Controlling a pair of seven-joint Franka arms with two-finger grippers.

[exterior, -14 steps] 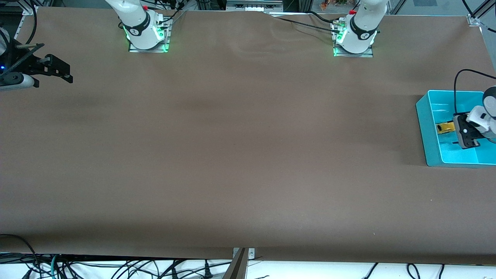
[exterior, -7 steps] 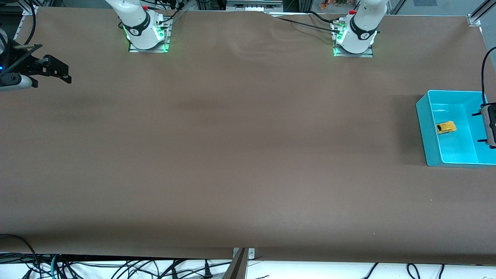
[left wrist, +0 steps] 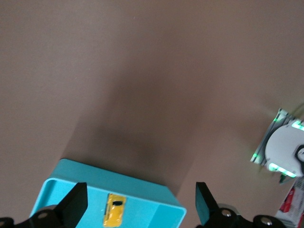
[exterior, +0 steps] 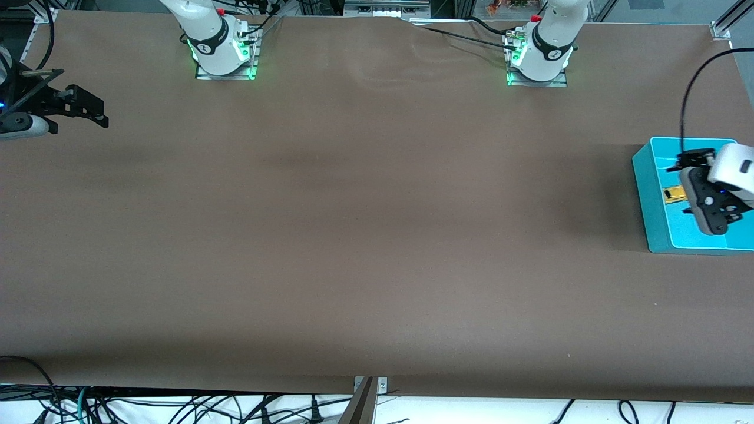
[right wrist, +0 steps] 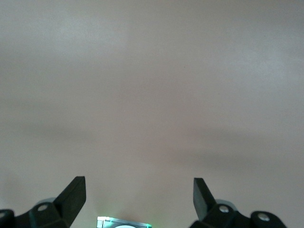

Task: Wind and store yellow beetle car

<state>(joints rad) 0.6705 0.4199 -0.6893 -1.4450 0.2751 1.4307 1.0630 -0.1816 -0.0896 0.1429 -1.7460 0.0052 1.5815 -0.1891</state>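
Note:
The yellow beetle car point(exterior: 673, 194) lies in a teal bin point(exterior: 655, 235) at the left arm's end of the table. In the left wrist view the car point(left wrist: 115, 210) rests on the bin's floor close to the bin's wall point(left wrist: 142, 190). My left gripper point(exterior: 704, 197) hangs over the bin, open and empty; the car shows between its spread fingers in its own view, where the gripper point(left wrist: 141, 203) is above it. My right gripper point(exterior: 88, 107) waits open and empty over the right arm's end of the table, and it shows over bare table in the right wrist view point(right wrist: 139, 194).
The brown table point(exterior: 365, 224) stretches between the two grippers. The right arm's base point(exterior: 222, 50) and the left arm's base point(exterior: 539, 56) stand along the edge farthest from the front camera. The bin sits near the table's end.
The left gripper pulled away from the bin toward the table's end, then came back over the bin. The car stayed in the bin. The right arm barely moved.

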